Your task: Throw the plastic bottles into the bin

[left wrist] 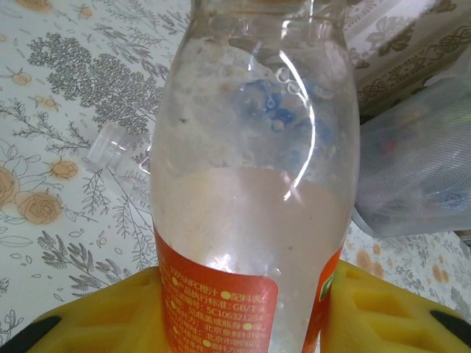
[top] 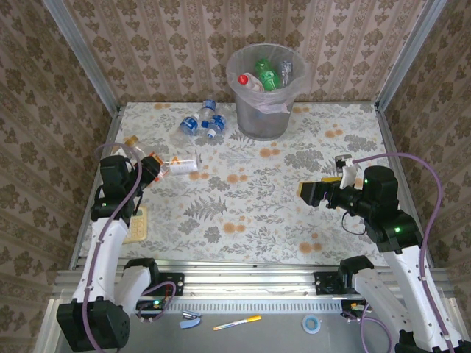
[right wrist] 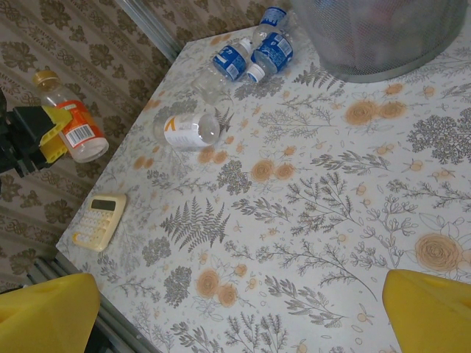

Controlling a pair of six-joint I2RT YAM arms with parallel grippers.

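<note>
1. Two yellow fingers [left wrist: 110, 312] of the left gripper [left wrist: 243, 323] are clamped across the label of an orange-labelled plastic bottle [left wrist: 254, 184]. The bottle is clear, with a pale film inside.
2. From the right wrist, that bottle appears held clear of the desk [right wrist: 309, 220] at its left edge. It is tilted, with its yellow cap uppermost, and is well apart from the bin [right wrist: 383, 44].
3. Fingers of the right gripper [right wrist: 235, 294] are spread wide and carry nothing. It hovers over the right part of the desk, looking leftward across it.
4. Just beyond the held bottle, a clear bottle with a white label [top: 182, 163] lies on its side on the desk.
5. Farther on, a small cluster of blue-labelled bottles [top: 202, 121] lies near the foot of the bin.
6. At the far edge of the desk, the bin already contains several bottles, among them a red-capped one and a green one.
7. Near the left front edge lies a beige calculator [right wrist: 99, 220], which is no part of the job.
8. Step in hand, as I judge it: one bottle is grasped and up, at the start of its carry, and not yet over the bin.
9. The next move calls for swinging the left arm to the right, and bringing the bottle to the right gripper over the middle of the desk.
10. It should pass over the lying bottle without knocking it.
11. The grip should hold until the right gripper has closed on the bottle, and only then let go.
12. At least four bottles then remain on the desk.
</note>
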